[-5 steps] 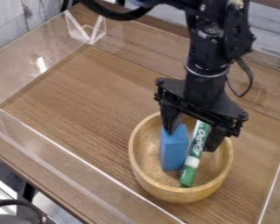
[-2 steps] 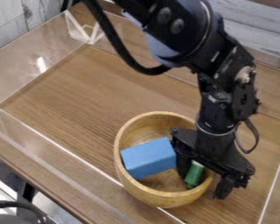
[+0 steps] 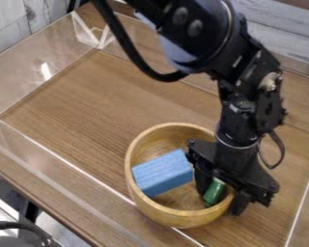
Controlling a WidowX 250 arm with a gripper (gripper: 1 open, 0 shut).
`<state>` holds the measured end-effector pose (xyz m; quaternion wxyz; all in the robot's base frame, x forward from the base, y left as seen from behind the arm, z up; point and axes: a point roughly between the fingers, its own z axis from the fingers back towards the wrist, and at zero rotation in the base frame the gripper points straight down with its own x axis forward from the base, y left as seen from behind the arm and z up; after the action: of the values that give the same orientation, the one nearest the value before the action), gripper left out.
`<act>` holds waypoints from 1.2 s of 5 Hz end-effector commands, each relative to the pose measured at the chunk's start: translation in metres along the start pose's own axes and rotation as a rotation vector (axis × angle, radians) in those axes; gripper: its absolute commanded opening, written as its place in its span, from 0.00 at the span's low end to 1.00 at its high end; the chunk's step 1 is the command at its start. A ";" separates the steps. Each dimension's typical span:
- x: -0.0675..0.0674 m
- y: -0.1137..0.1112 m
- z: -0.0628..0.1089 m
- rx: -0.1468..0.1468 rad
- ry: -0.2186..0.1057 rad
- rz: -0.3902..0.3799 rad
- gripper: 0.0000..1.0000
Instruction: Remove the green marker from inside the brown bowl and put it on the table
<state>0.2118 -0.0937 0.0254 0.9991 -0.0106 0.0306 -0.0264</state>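
Observation:
The brown bowl (image 3: 154,205) sits near the front right of the table (image 3: 105,96). A blue block (image 3: 164,175) lies in its left half. My gripper (image 3: 223,189) reaches down into the bowl's right side, its black fingers on either side of the green marker (image 3: 214,191). Only the marker's green end shows between the fingers; the rest of it is hidden by the gripper. The jaws stand well apart around it, but whether they press on it does not show.
Clear acrylic walls (image 3: 42,68) run along the table's left and back edges. The table's right edge lies just right of the bowl. The black arm (image 3: 209,48) arches over the back right of the table.
One second ago the gripper stood upright over the bowl with the marker lying lengthwise in view; now the arm leans in from the back, the bowl and block sit shifted, and the jaws have narrowed.

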 end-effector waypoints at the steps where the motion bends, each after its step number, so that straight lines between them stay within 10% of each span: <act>1: 0.002 0.001 0.003 0.003 -0.015 -0.011 0.00; 6: 0.002 0.004 0.008 0.027 -0.021 -0.053 0.00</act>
<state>0.2105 -0.0883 0.0262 0.9981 0.0053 0.0347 -0.0510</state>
